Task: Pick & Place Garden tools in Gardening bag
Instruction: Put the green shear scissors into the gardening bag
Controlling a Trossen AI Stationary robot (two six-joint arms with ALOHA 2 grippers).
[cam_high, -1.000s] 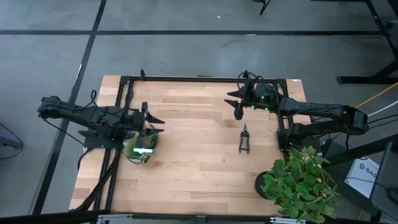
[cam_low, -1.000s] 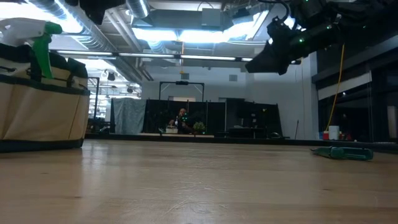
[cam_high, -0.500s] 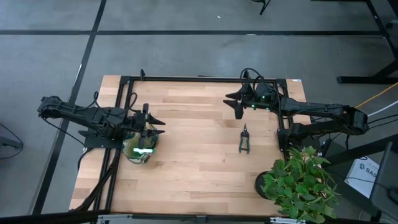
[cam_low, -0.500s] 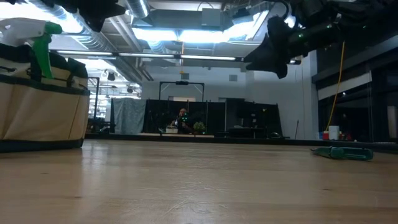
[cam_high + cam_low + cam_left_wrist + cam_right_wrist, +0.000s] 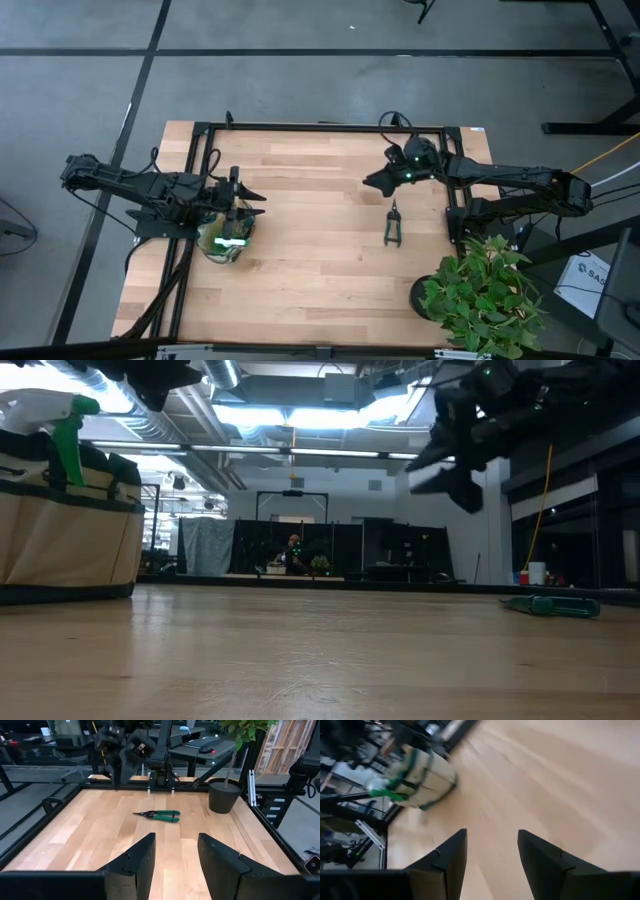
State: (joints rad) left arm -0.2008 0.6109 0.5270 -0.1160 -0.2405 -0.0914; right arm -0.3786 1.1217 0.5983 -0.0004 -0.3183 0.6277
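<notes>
The cream gardening bag with dark green trim stands near the table's left edge, and also shows in the low view. The green spray bottle sticks up out of it. The black pruning shears with green grips lie flat on the table right of centre, and show in the left wrist view. My left gripper is open and empty above the bag's right side. My right gripper is open and empty in the air, just far-left of the shears. Trowel and rake do not show.
A leafy potted plant in a black pot stands at the table's near right corner. A black metal frame runs along the table's edges. Bare wood lies between the bag and the shears.
My right gripper has swung a little toward the near edge and the shears, turning as it went; it is blurred in the low view. The left arm, bag and shears have kept still.
</notes>
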